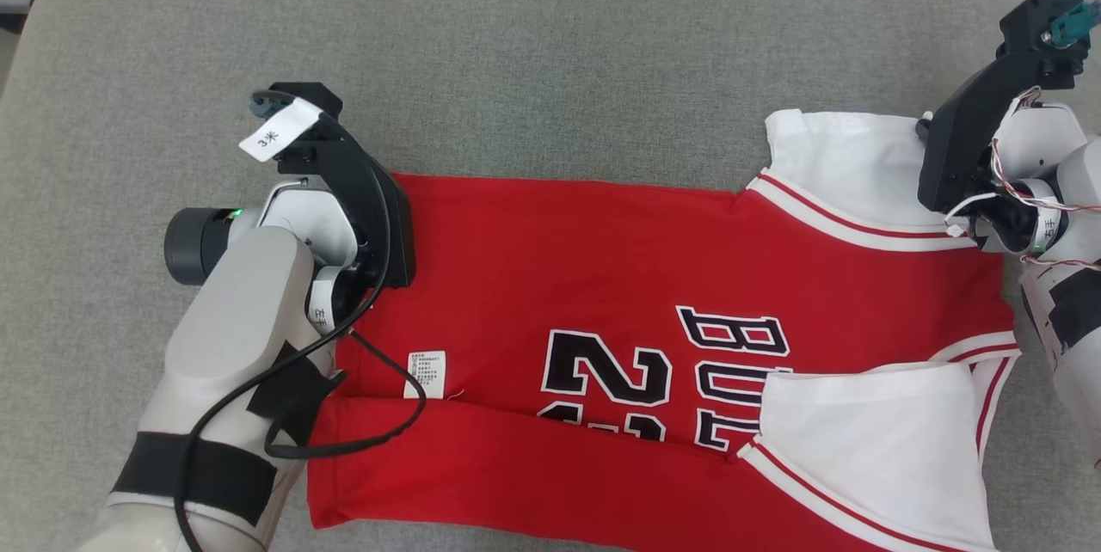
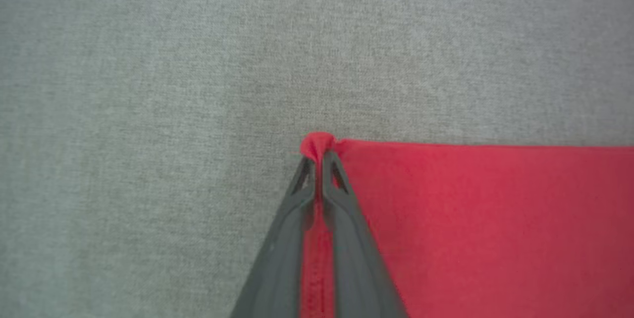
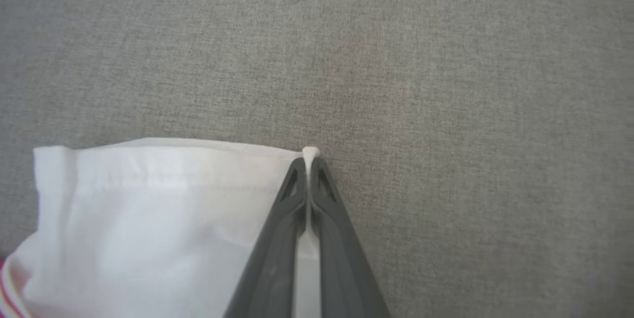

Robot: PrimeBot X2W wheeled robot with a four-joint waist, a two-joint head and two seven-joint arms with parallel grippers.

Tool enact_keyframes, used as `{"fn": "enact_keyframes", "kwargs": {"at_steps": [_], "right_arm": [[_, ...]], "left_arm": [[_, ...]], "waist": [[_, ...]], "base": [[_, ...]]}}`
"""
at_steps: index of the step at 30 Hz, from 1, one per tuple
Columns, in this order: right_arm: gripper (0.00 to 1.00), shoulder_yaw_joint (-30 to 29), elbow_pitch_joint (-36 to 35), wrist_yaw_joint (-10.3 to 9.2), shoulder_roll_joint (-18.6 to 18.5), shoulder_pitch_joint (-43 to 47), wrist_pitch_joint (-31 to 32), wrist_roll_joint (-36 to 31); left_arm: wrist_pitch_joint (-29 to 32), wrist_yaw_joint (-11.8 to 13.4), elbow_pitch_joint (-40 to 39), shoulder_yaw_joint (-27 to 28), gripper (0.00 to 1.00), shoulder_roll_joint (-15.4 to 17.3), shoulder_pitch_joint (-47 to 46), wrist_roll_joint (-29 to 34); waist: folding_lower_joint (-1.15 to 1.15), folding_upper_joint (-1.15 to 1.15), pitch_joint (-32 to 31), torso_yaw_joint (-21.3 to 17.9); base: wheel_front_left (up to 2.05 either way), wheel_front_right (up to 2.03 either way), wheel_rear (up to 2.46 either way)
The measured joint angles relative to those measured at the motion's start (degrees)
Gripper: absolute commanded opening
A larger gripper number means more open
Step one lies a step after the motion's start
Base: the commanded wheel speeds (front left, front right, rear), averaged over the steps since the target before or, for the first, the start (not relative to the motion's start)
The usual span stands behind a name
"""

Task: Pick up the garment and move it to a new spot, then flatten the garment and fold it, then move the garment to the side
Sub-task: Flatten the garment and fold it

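- Left wrist view: the left gripper [image 2: 318, 159] is clamped on a corner of the red jersey [image 2: 470, 219]. A small pucker of red cloth sticks out past its fingertips. The jersey lies flat on the grey tabletop [image 2: 148, 85] and spreads to the right of the fingers.
- Right wrist view: the right gripper [image 3: 309, 159] is pinched tight on a corner of the jersey's white part [image 3: 148, 209], with a bit of white cloth showing at the tips. The white cloth, with its stitched hem, spreads to the left of the fingers.
- Head view: the jersey lies sideways across the tabletop, with its red bottom edge at the left and its white shoulder parts at the right. Its near edge is folded over the front and partly covers the black number and lettering [image 1: 606, 371]. A white label [image 1: 427, 374] sits just beside the fold. The left gripper is at the far left corner and the right gripper at the far right corner.
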Motion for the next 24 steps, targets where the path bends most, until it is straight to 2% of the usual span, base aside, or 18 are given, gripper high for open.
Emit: {"fn": "enact_keyframes", "kwargs": {"at_steps": [6, 17, 24], "right_arm": [[0.0, -0.68, 2.01, 0.41, 0.23, 0.24, -2.16, 0.47], [0.0, -2.81, 6.19, 0.62, 1.49, 0.39, -10.94, 1.58], [0.0, -2.7, 8.56, 3.77, 3.05, 5.26, -16.8, 2.12]], "left_arm": [[-2.27, -0.54, 1.93, 0.02, 0.0, -0.01, -0.23, -0.01], [-9.0, -0.35, 6.36, -0.18, 0.0, -0.15, -0.77, 0.35], [-12.47, -2.09, 9.91, -1.72, 0.0, -0.11, 3.39, 0.45]], "waist": [[0.0, 0.0, -1.14, -0.38], [0.0, 0.0, -6.07, -0.67], [0.0, 0.0, -11.77, -1.32]], "base": [[0.0, 0.0, 0.0], [0.0, 0.0, 0.0], [0.0, 0.0, 0.0]]}}
